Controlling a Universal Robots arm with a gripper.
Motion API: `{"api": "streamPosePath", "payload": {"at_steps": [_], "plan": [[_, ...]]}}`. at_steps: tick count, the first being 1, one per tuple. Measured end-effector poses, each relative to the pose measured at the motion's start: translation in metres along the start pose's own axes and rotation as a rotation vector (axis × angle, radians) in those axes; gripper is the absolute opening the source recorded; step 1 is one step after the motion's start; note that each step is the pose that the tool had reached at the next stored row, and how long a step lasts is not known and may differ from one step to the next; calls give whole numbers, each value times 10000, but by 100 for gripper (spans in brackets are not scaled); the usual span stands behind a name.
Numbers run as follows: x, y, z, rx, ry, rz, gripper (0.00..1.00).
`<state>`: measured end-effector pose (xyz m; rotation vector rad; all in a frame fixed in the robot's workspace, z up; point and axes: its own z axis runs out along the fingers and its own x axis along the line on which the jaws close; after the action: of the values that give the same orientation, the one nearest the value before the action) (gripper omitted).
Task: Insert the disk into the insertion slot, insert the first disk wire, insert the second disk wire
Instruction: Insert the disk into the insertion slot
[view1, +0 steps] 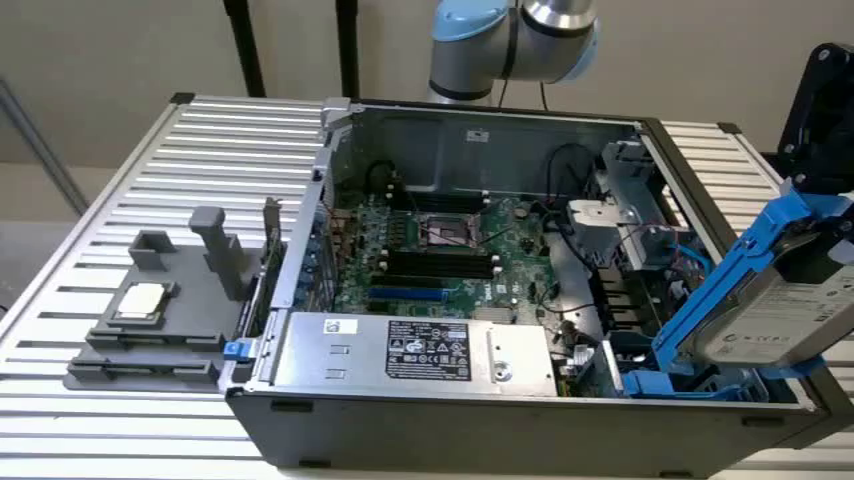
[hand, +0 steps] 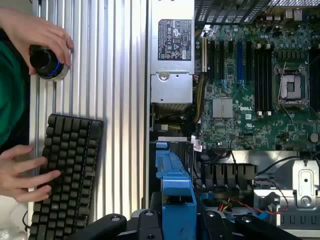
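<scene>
The disk (view1: 781, 315), a silver-grey drive with a white label in a bright blue frame (hand: 174, 187), hangs tilted over the case's front corner at the exterior view's right. My gripper (hand: 177, 222) is shut on it, one black finger (hand: 145, 225) on each side of the blue frame. The insertion slot (view1: 657, 378), a bay with blue rails and tabs, lies just below the disk's lower end inside the dark grey case (view1: 534, 425). The disk is outside the slot. Thin red and orange wires (hand: 240, 204) lie beside the bay.
The silver power-supply box (view1: 414, 350) fills the case's front. Behind it lies the green board (view1: 441, 250) with its black socket. A grey fixture (view1: 147, 320) sits on the ribbed table at the exterior view's left. A person's hands (hand: 22, 172) rest on a black keyboard (hand: 67, 165) and a knob (hand: 46, 62).
</scene>
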<state>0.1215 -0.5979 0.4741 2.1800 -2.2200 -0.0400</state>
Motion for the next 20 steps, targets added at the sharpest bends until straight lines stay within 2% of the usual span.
{"api": "streamPosePath", "payload": {"at_steps": [15, 20], "plan": [[0, 3, -1, 0, 1, 0, 32], [-7, 107, 6, 0, 1, 0, 32]]}}
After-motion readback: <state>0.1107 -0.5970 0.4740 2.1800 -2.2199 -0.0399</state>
